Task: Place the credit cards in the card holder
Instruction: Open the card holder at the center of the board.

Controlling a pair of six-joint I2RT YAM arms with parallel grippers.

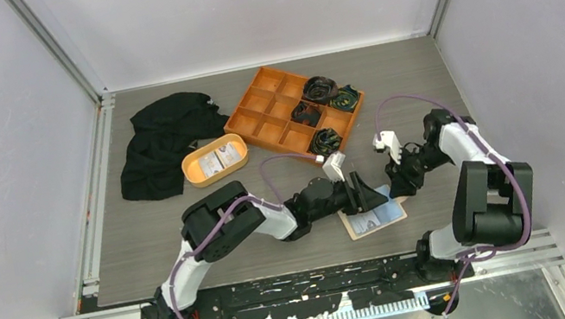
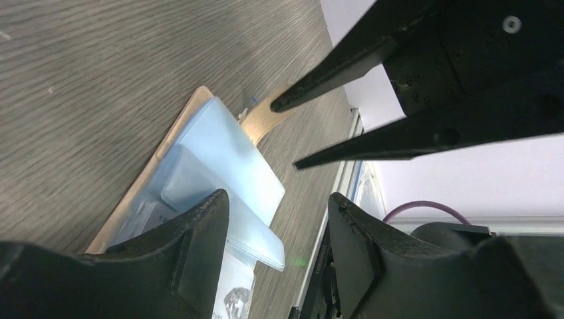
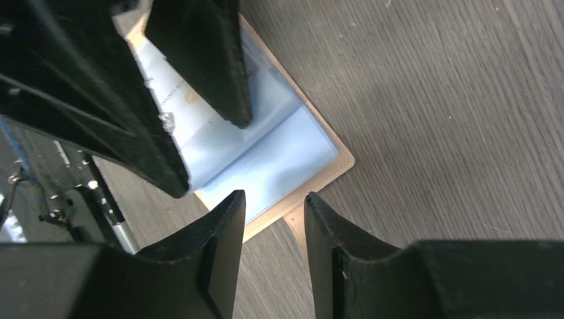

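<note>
Looking down from the top camera, I find the card holder [image 1: 373,221] lying open and flat on the table [image 1: 186,229], at about 4 o'clock from the table's middle. My left gripper [image 1: 375,196] reaches over it from the 9 o'clock side and my right gripper [image 1: 400,189] comes in from 2 o'clock, their tips close together above the holder's far edge. At 10 o'clock sits an oval orange dish [image 1: 194,173] with white credit cards [image 1: 218,160] in it; their print is too small for me to read. A divided orange tray [image 1: 271,113] lies at 12 o'clock with black coiled cables [image 1: 321,87] in its right-hand compartments, and a black cloth [image 1: 157,142] is bunched further out at 10 o'clock.

On the left wrist camera, my left gripper [image 2: 279,222] has its fingers spread with nothing between them, hanging over the holder's [image 2: 219,149] pale blue clear sleeves. A white card [image 2: 236,300] with dark print shows at 6 o'clock, unreadable. The right gripper's [image 2: 287,134] thin fingers point in from 2 o'clock, parted, near the tan snap tab [image 2: 265,118].

On the right wrist camera, my right gripper [image 3: 274,207] is parted by a narrow gap and holds nothing, hovering over the holder's [image 3: 292,149] near edge. The left gripper's fingers [image 3: 199,60] fill the 11 o'clock corner. A card [image 3: 174,93] under the sleeve carries faint lettering that I cannot make out.
</note>
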